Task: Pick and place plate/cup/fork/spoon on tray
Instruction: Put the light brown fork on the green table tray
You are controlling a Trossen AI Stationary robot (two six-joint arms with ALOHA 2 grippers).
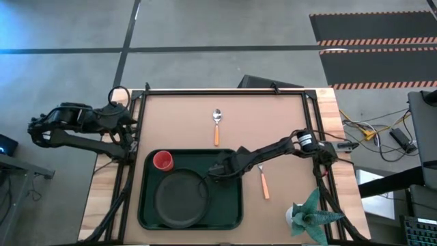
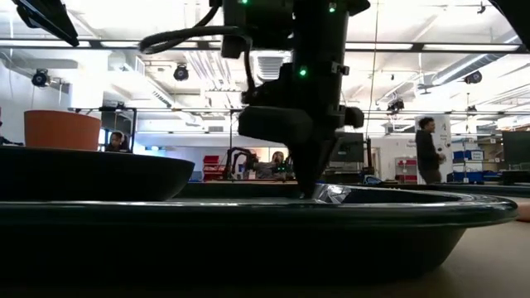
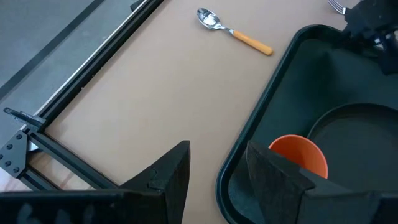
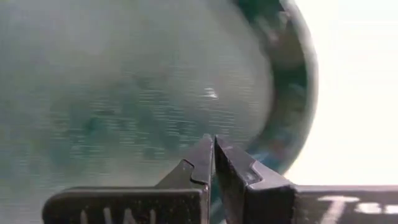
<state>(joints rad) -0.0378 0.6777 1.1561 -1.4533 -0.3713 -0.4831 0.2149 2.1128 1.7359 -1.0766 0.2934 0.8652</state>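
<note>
While the plate (image 1: 181, 199) and the cup (image 1: 162, 160) already sit on the tray (image 1: 235, 220) in the lower middle of the high view, the fork (image 1: 262, 183) and the spoon (image 1: 216, 126) lie on the bare surface (image 1: 177, 116). The fork rests just right of the tray's right rim, tines toward the top of the frame; the spoon lies well above the tray at centre, bowl pointing up.

The right gripper (image 1: 217, 171) hangs low at the plate's upper right edge, over the tray. In the right wrist view its fingers (image 4: 200, 163) are pressed together with nothing visible between them, the tray filling most of the frame behind. The left gripper (image 3: 214, 165) waits at the left edge of the surface, jaws parted and empty.

Judging by their look, both utensils should be light, stiff and thin, lying nearly flat, so there is little height to get fingers under. The metal ends look polished and probably slippery; the orange handles are thicker and likely offer better friction. Taking either one across the middle of the handle, fingers straddling its narrow width, seems the safest hold, and keeps it from tipping. Pinching near the tines or the bowl risks the piece pivoting or skidding away. The fork is nearest the right gripper and lies roughly upright in the high view, so the jaws would need to close across it from left and right.
</note>
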